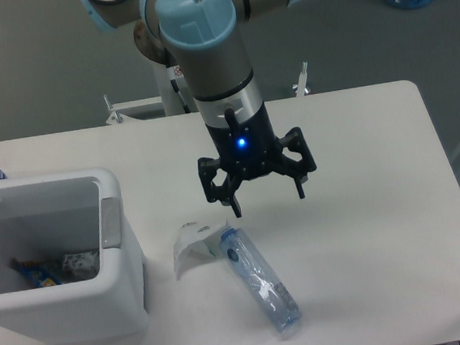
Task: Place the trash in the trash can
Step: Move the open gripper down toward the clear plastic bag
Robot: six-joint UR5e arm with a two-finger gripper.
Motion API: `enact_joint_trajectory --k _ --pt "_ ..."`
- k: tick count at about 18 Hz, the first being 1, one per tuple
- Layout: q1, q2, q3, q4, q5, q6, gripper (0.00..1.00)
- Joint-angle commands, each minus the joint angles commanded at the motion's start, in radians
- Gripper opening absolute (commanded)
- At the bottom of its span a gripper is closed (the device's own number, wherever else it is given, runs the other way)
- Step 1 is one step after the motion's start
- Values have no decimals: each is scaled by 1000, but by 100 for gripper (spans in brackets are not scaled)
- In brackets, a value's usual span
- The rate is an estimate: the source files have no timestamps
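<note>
Jaws apart, empty, above bottle (259,280) and wrapper (191,245). Both lie on table (372,208), touching. Bin (113,233) left, some litter inside.

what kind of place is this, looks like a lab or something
Most likely a robotics lab or test cell. A robot arm with an open claw hangs over a plain white table on a grey floor, and the only things laid out are a staged crushed bottle, a wrapper, a white trash can and another bottle at the far left edge.
</note>
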Motion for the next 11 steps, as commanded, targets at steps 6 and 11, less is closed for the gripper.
enact_joint_trajectory --k 6,11 --pt "-2 3 -31 12 -3 23 100" --pt "-2 8 -46 11 -6 41 100"
